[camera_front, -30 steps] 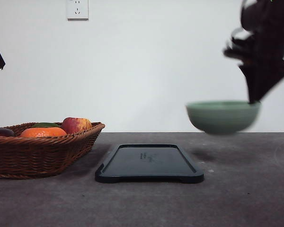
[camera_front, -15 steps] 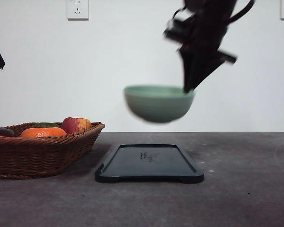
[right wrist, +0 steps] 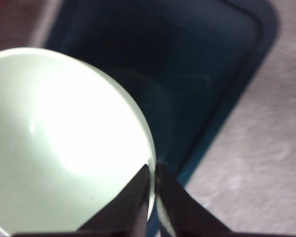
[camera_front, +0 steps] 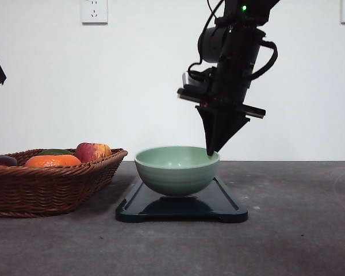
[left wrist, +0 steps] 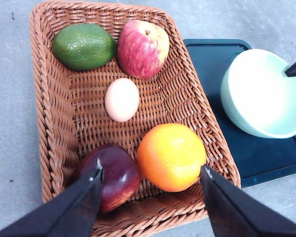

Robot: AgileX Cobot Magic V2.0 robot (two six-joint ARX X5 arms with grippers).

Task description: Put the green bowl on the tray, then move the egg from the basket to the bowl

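Green bowl [camera_front: 177, 170] sits low on the tray [camera_front: 227, 201], its rim pinched in the right gripper [camera_front: 210, 152] jaws; release before it seats flat risks tipping or sliding, while the left gripper [left wrist: 150, 180] hangs spread above the basket [left wrist: 54, 123].

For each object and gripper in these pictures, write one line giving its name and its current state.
green bowl: upright, empty, on the tray, rim pinched.
tray: flat on the table, carrying the bowl.
egg: lying in the basket.
basket: holding fruit and the egg.
right gripper: shut on the bowl's rim.
left gripper: open above the basket.
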